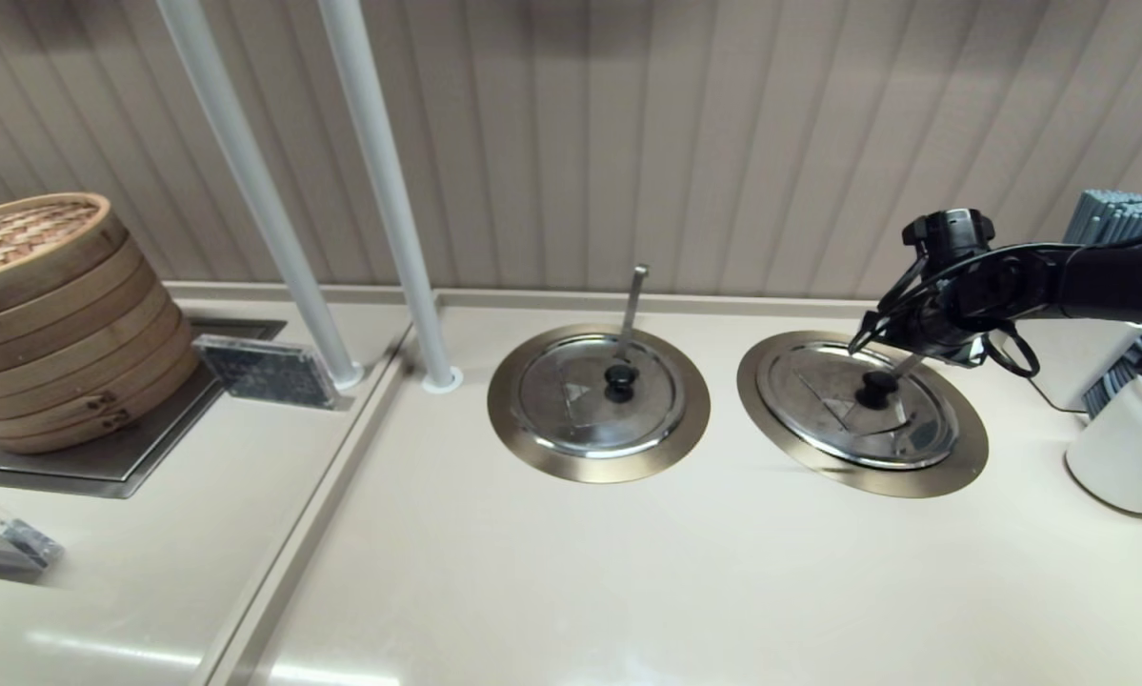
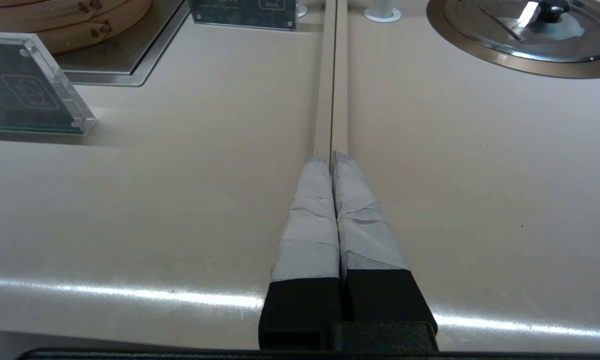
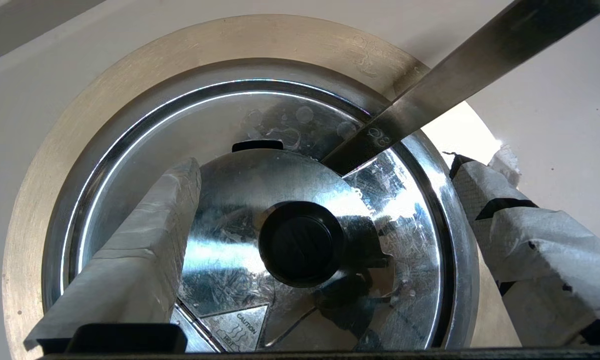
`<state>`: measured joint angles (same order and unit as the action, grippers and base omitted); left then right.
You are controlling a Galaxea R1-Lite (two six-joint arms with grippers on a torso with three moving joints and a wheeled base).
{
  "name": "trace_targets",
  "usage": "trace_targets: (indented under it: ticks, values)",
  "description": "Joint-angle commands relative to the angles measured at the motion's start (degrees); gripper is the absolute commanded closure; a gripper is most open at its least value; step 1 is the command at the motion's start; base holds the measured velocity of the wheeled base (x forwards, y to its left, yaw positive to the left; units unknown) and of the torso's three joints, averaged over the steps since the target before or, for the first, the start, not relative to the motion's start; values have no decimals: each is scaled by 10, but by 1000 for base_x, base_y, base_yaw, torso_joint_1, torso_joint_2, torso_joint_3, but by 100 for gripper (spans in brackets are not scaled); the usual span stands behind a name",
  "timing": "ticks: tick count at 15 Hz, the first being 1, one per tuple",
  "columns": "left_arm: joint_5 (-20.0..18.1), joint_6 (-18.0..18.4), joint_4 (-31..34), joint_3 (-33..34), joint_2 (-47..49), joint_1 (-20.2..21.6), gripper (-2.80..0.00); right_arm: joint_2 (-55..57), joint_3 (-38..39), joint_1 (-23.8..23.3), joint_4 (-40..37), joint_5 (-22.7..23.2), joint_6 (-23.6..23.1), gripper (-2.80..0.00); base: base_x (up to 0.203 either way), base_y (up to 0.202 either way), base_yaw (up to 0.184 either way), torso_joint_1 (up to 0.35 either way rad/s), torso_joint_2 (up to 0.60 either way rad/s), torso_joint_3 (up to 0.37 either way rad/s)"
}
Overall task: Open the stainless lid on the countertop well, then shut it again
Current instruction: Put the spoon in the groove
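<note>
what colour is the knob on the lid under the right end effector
Black. The knob on the stainless lid shows best in the right wrist view.

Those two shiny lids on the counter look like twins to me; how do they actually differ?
The stainless lid on the right has a slanting ladle handle; the twin lid has an upright one. The right gripper hangs over the stainless lid, fingers open around its knob; nothing is near the twin lid. Both sit closed in gold-ringed wells with black knobs.
</note>
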<state>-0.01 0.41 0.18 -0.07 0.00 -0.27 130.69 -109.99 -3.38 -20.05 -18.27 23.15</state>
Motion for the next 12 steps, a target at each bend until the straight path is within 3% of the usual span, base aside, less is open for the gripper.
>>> trace_targets:
  ticks: [1, 12]
  values:
    - [0, -1, 0, 0, 0, 0, 0, 8, -8, -7, -1, -1, 1, -280, 0, 0, 0, 0, 0, 0]
    - [0, 0, 0, 0, 0, 0, 0, 47, -21, -9, 121, 7, -15, -280, 0, 0, 0, 0, 0, 0]
